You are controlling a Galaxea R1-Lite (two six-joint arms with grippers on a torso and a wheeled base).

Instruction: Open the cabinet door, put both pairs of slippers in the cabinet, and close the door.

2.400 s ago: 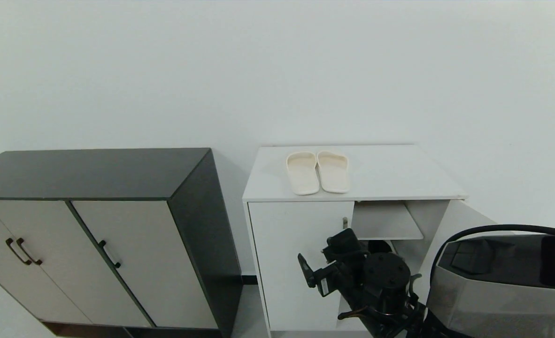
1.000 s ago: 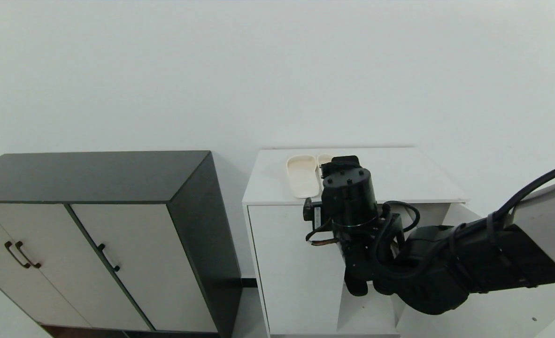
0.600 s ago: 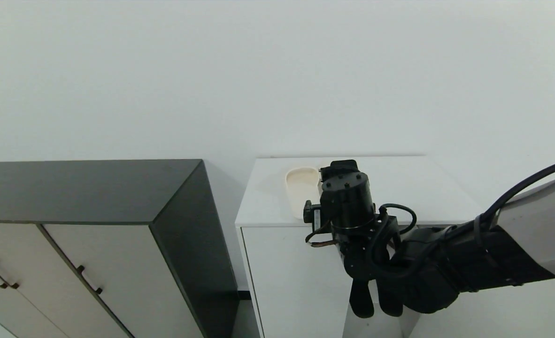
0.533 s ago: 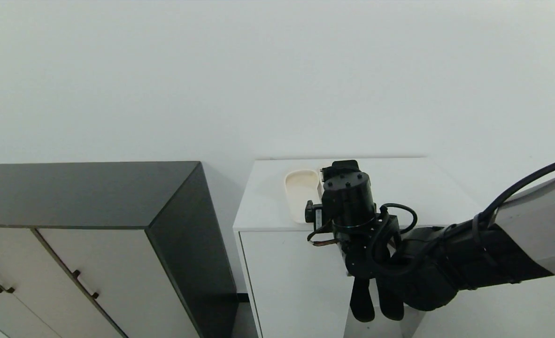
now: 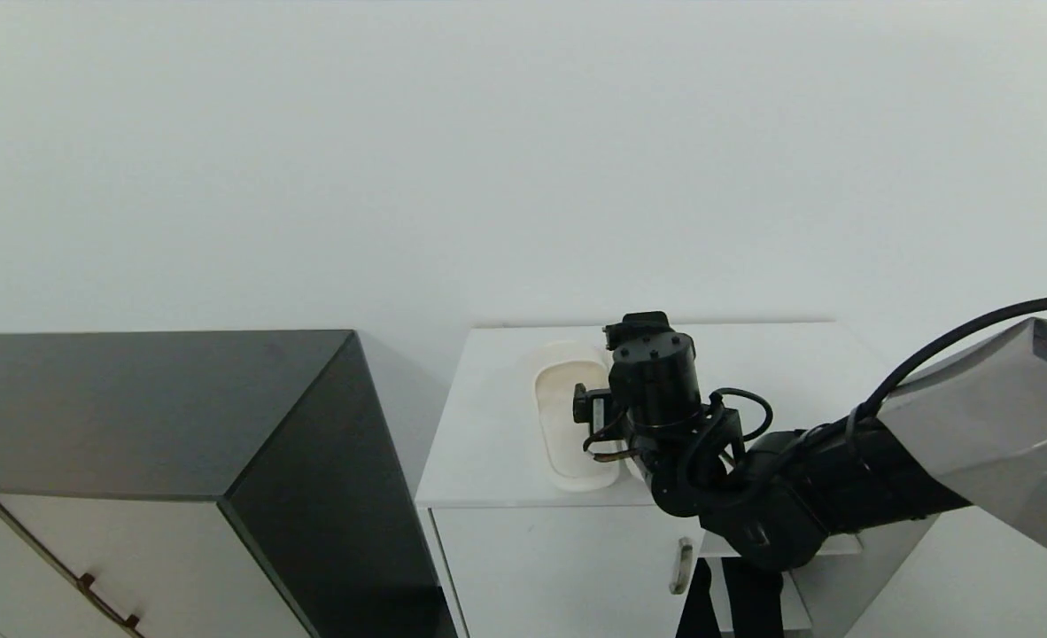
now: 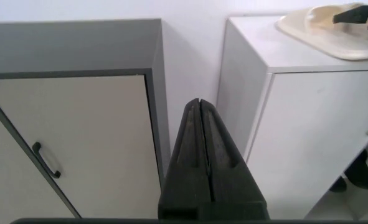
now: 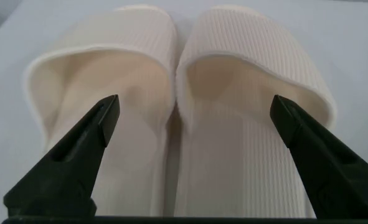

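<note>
A pair of cream slippers (image 5: 568,425) lies side by side on top of the white cabinet (image 5: 488,425). My right gripper (image 7: 196,118) hovers just over them, open, one finger over each slipper (image 7: 109,143). In the head view my right wrist (image 5: 656,381) covers the right slipper. Below it, dark slippers (image 5: 736,602) stand inside the open right half of the cabinet; two dark slippers show low down. My left gripper (image 6: 200,109) is shut and empty, low in front of the gap between the two cabinets.
A black-topped cabinet (image 5: 134,399) with pale closed doors (image 6: 71,143) stands to the left of the white one. The white cabinet's left door (image 5: 559,567) is closed, with a handle (image 5: 681,565) at its edge. A bare white wall is behind.
The right arm came up out of the cabinet's open half and now sits over the cream slippers on top. The head camera has shifted, so both cabinets show lower in the picture.
</note>
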